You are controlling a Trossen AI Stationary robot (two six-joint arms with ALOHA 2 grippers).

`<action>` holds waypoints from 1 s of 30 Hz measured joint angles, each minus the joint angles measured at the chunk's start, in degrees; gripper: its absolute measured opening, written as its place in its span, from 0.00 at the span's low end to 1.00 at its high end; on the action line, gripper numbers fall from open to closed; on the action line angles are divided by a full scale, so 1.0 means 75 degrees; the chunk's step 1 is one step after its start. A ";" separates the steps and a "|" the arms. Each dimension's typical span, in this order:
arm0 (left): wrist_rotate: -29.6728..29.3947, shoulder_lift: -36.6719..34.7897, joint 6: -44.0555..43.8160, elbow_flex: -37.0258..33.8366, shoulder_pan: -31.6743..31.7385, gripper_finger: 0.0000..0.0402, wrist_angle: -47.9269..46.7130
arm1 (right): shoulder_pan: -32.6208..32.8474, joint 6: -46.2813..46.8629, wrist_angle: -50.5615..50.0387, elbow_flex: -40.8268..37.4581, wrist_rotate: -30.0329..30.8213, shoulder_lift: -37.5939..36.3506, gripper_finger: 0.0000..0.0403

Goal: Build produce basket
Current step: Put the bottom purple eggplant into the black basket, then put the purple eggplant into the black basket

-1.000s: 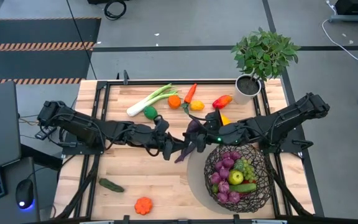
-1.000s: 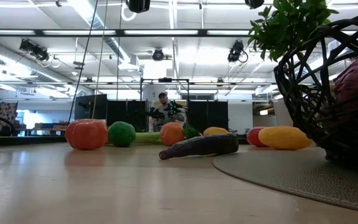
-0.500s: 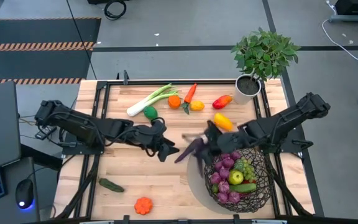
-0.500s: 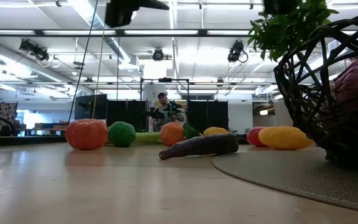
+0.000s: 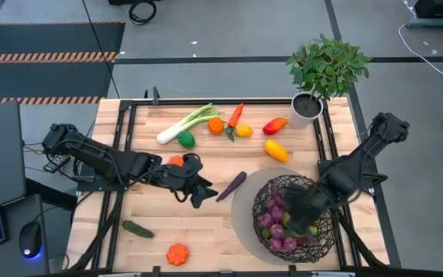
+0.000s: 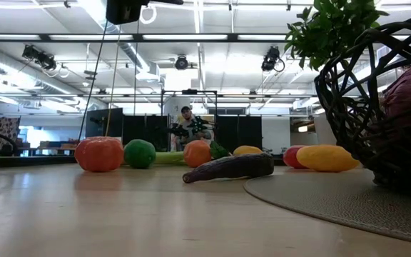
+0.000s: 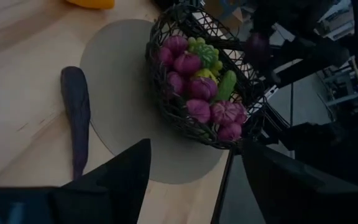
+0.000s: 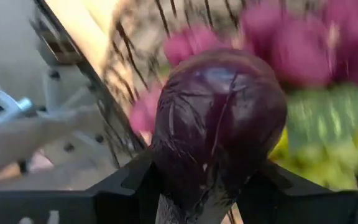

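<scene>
Had right gripper over basket, lower right of high view, fingers clamped on dark purple eggplant (wrist camera filled with it, basket's purple and green produce just behind). Left gripper sat mid-table, left of center, fingers spread wide, holding nothing. Long purple eggplant lay on wood between left gripper and grey mat under basket. Leek, orange, carrot stayed along upper edge.

one basket, two pumpkins — one leek
</scene>
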 joint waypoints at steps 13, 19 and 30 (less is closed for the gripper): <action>-0.0457 0.0000 -0.0007 -0.0003 0.0000 0.61 0.0020 | 0.1189 0.1822 -0.1241 0.0000 0.0082 0.0000 0.54; -0.0962 0.0002 -0.0384 -0.0006 0.0003 0.62 0.0191 | 0.1191 0.2311 -0.1894 0.0000 0.0175 0.0000 0.75; -0.0942 0.0384 -0.0328 -0.0008 0.0066 0.61 0.0113 | 0.1086 0.2607 -0.1411 0.0000 0.1056 0.0005 0.93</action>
